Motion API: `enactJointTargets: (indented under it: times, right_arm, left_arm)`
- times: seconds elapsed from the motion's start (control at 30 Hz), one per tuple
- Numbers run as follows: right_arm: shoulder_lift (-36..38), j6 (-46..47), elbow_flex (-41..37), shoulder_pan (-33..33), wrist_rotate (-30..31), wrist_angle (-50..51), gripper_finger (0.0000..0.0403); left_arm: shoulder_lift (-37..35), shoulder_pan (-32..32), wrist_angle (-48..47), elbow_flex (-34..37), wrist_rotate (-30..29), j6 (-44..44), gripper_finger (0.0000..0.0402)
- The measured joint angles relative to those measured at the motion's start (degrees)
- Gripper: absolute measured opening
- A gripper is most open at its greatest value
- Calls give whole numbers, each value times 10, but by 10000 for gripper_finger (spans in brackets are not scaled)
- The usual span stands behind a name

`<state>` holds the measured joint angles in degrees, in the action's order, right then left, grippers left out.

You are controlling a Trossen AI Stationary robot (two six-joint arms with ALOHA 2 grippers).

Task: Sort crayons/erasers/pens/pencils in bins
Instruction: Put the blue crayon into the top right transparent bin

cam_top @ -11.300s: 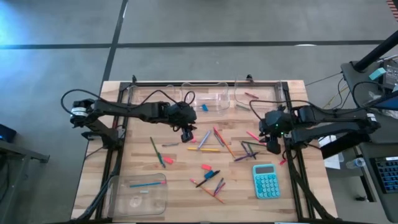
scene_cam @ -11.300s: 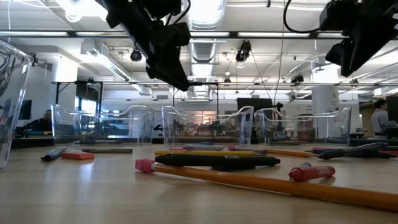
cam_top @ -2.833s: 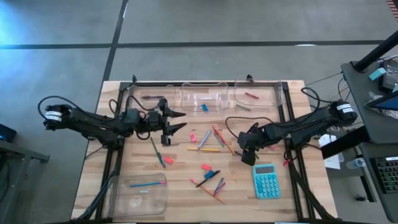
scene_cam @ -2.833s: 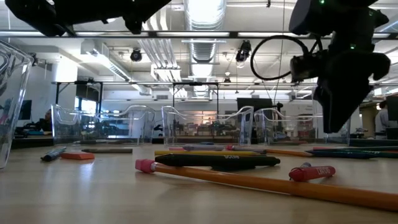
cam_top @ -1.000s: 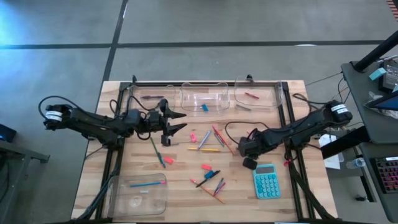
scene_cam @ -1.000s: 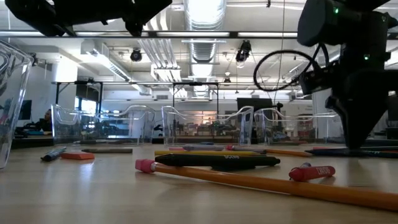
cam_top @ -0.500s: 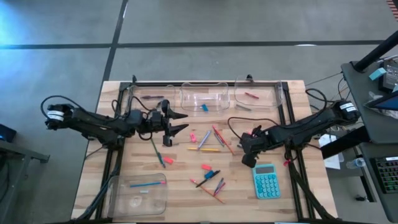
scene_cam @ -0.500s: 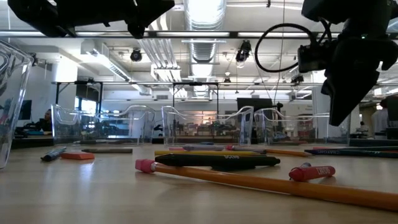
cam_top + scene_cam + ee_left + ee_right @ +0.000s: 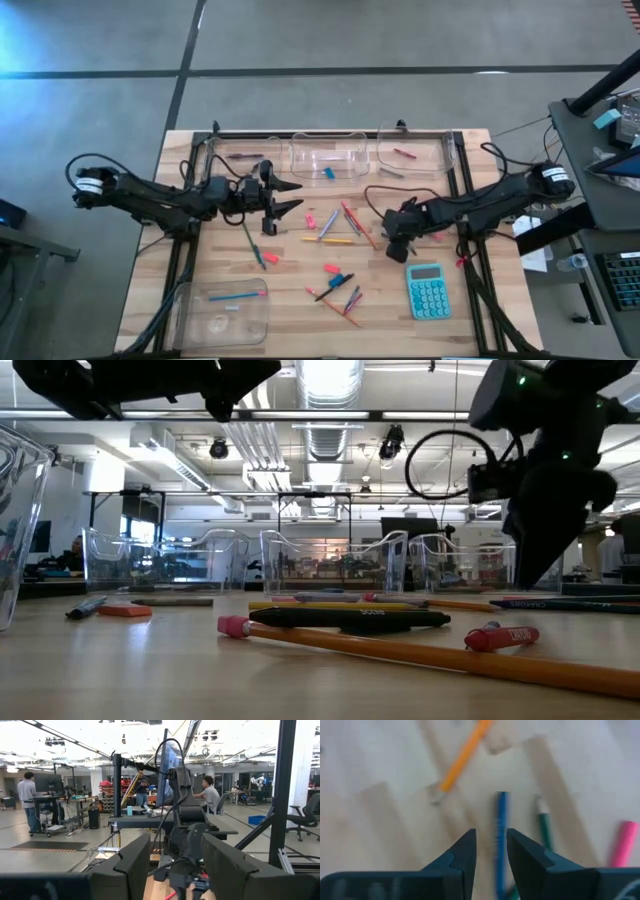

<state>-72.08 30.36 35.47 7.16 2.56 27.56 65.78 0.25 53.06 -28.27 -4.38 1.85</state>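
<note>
right gripper (image 9: 490, 851): we see jaws narrowly apart, holding nothing | blue pencil (image 9: 501, 834) on the table in line with the gap (beyond the tips) | left gripper (image 9: 287, 195): open, empty | writing: none legible

Pale planked wood table (image 9: 300, 300), matt; 4 clear glossy plastic bins (image 9: 222, 310).

The right end effector (image 9: 490, 851) hides the blue pencil's (image 9: 501, 827) near end, and the blurred pink stick (image 9: 624, 843) is cut off.
</note>
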Motion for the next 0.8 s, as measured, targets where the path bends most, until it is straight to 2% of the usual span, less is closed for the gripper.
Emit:
enactJointTargets:
  times: [0.63,0.8]
  right_arm:
    - [1,1,-66,-16,-12,-70,102]
    - [0,1,-76,-16,-11,-76,89]
  left_arm:
    - [0,0,0,0,-1,0,162]
    - [0,0,0,0,-3,0,162]
